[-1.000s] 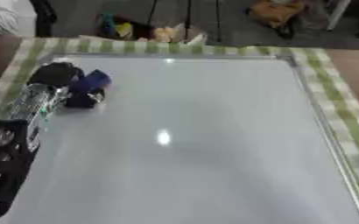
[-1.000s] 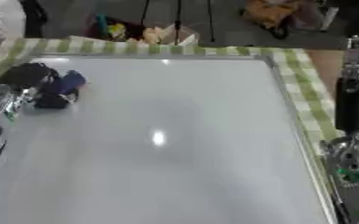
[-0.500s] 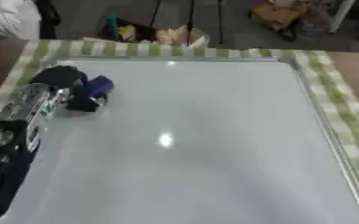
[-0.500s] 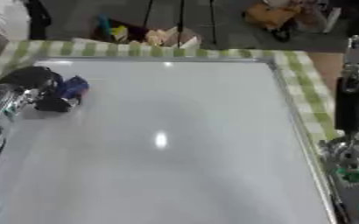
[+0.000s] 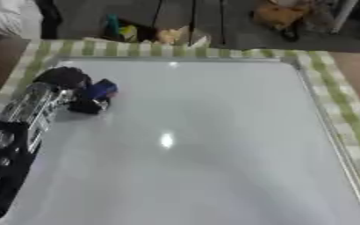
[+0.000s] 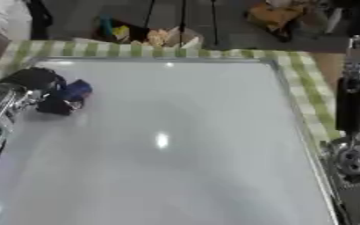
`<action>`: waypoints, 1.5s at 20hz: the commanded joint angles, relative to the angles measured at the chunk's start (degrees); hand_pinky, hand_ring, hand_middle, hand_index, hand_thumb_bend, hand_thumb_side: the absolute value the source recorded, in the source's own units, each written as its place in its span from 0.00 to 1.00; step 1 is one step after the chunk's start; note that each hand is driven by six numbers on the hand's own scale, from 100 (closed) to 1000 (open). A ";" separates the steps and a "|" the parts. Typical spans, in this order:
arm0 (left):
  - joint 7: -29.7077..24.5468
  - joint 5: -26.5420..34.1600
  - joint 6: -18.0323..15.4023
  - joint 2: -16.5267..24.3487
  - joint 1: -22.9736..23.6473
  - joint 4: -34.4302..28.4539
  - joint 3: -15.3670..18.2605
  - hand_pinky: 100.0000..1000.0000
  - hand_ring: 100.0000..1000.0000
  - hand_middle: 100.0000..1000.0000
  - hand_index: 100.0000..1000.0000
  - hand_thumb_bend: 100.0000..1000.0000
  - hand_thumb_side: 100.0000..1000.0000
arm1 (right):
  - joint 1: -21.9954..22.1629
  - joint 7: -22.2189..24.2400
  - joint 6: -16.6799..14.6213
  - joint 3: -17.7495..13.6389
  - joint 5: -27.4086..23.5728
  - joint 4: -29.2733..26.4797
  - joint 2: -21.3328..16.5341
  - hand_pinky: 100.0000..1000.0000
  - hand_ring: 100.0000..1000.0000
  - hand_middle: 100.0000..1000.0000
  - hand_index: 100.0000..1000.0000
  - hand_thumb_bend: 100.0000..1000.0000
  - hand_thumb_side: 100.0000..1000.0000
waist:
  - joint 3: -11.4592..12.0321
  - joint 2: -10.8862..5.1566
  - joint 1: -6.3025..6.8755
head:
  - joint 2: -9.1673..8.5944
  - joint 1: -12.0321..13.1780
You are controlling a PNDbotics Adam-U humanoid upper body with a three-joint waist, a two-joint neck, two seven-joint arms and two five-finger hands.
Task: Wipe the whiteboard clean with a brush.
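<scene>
The whiteboard (image 5: 214, 145) lies flat and fills most of both views; its surface looks blank, with one glare spot. My left hand (image 5: 63, 78) rests on the board's upper left part, its arm coming up along the left edge. Its fingers are curled round a small blue brush (image 5: 100, 90) with a dark underside that touches the board. Of my right arm (image 6: 353, 110) only the black forearm and a silver joint show, standing beside the board's right edge in the right eye view. The right hand itself is out of the pictures.
A green and white checked cloth (image 5: 333, 88) lies under the board and shows along its far and right sides. Beyond the far edge, on the floor, stand tripod legs (image 5: 189, 17), bags and small coloured items (image 5: 125, 31).
My left hand has slid the blue brush a little to the right and slightly nearer across the board. The right arm has stayed where it was.
</scene>
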 commanded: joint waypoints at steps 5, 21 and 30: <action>-5.37 1.12 -2.02 0.10 0.73 0.19 -1.29 0.15 0.39 0.48 0.74 0.16 0.87 | -0.52 -0.52 -0.23 -0.49 -0.48 -0.74 -0.46 0.83 0.91 0.62 0.84 0.00 1.00 | -0.08 -0.89 -0.03 | -0.39 -0.01; -6.65 -0.95 -6.06 0.38 1.22 -2.54 -5.16 0.15 0.38 0.46 0.69 0.19 0.85 | -0.46 -0.66 -0.30 -0.41 -0.57 -0.74 -0.37 0.83 0.91 0.62 0.84 0.00 1.00 | -0.07 -0.96 0.06 | -0.76 0.11; -0.65 -6.51 -2.95 0.57 1.67 -1.91 -6.52 0.07 0.31 0.40 0.64 0.15 0.79 | -0.40 -0.70 -0.38 -0.46 -0.64 -0.74 -0.40 0.83 0.91 0.62 0.84 0.00 1.00 | -0.09 -0.95 0.10 | -0.77 0.12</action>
